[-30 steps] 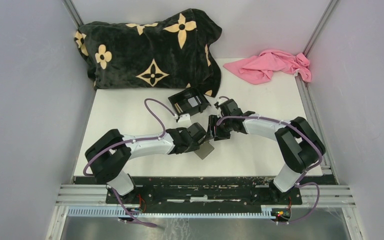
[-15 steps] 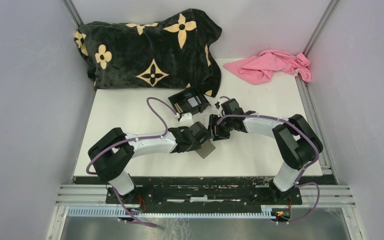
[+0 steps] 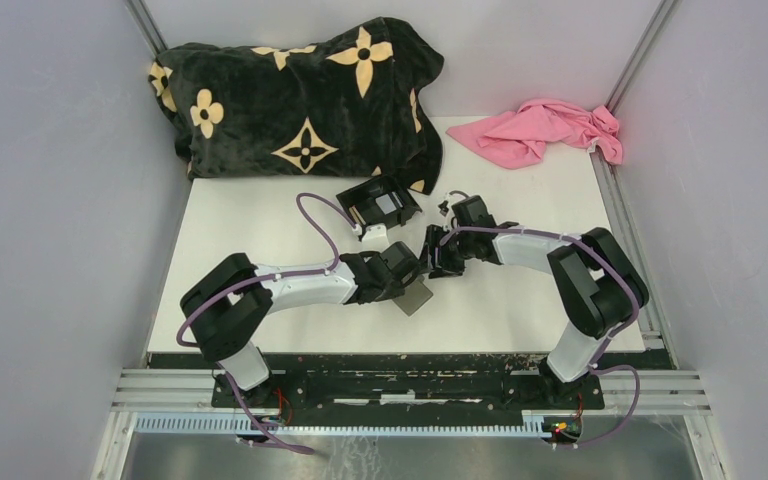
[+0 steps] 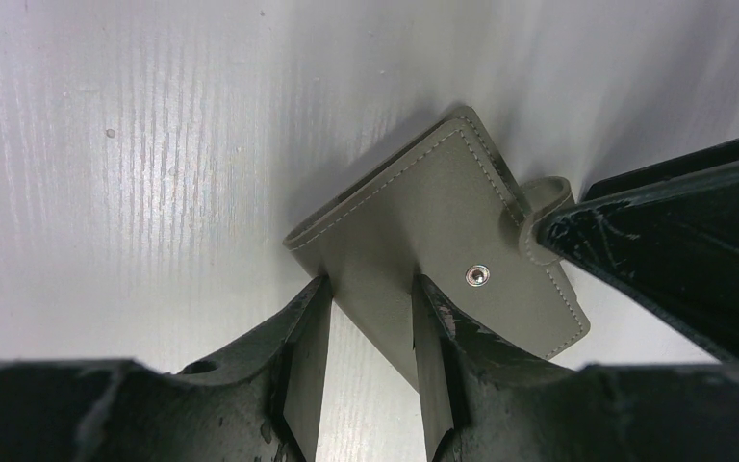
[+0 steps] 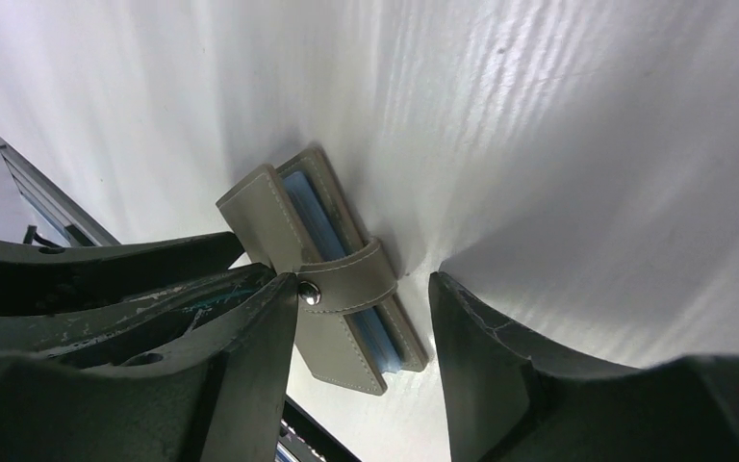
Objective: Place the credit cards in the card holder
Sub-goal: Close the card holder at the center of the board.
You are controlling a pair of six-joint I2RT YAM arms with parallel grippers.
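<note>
- One card holder [image 4: 414, 231], grey stitched leather, folded shut. It sits mid-width on the white counter [image 3: 260, 230], nearer the near edge than the far one. A broad shadow shows along its upper-left edge in the left wrist view.
- One clasp tab [image 5: 351, 279] wraps over the holder's open edge. One metal snap stud [image 4: 477, 275] shows on the outer face.
- Credit cards [image 5: 305, 207]: blue edges show between the holder's covers. Their number cannot be told.
- One pale card [image 3: 388, 203] shows inside one black box [image 3: 353, 203], which stands at mid-width, closer to the far edge. Whether the box holds more cards cannot be told.
- Left gripper [image 4: 370, 286]: fingers drawn close, at the holder's far-left side. One tip is at its edge and the other lies over its face.
- Right gripper [image 5: 364, 281]: fingers spread wide, nothing clamped. The tab lies between them, and one fingertip touches it at the snap.
- The two grippers meet tip to tip over the holder in the top view.
- One black blanket [image 3: 300, 100] with tan flower motifs lies bunched at the far-left corner.
- One pink cloth [image 3: 540, 130] lies crumpled at the far-right corner, well apart from the holder.
</note>
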